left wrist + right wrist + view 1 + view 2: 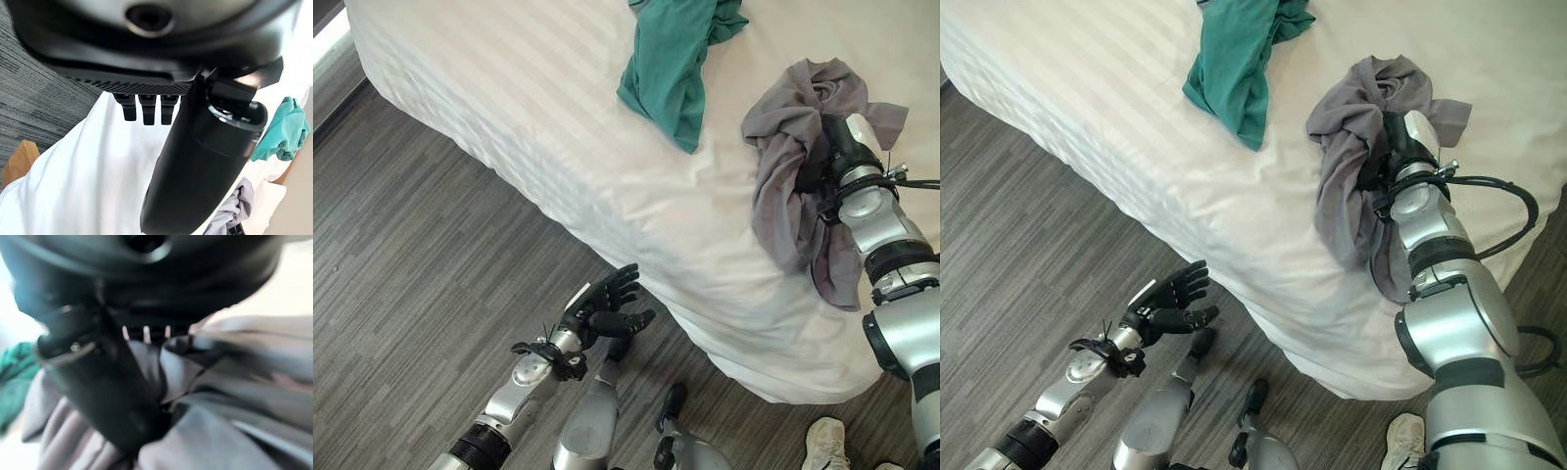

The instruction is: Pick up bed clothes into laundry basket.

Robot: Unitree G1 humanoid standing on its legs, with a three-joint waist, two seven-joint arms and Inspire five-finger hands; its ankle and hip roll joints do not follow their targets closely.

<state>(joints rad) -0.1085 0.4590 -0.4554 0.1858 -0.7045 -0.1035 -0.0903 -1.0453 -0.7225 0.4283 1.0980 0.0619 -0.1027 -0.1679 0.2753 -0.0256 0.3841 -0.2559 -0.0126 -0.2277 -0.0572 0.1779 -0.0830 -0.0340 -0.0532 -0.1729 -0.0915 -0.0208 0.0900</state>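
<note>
A big white bed [538, 137] is taking up most of the room, and everything here is told from that bed. A grey piece of clothing [791, 186] is lying bunched up on the bed, close to the bed's near edge, with one end stretching toward that edge. The right hand [837, 142] is sitting right on this grey cloth, and grey folds are bunching up around it. In the right wrist view the thumb [105, 396] is pressing into the grey folds and the cloth is crowding around the fingers, and the hand is just starting to close on the grey clothing. A green piece of clothing [671, 54] is lying farther back on the bed, apart from the grey one, with white sheet between them. The left hand [607, 305] is hanging over the dark wooden floor [401, 264], just off the bed's near edge, holding nothing, with its fingers loose and spread. A white shoe [824, 443] is showing on the floor below the bed's corner.
</note>
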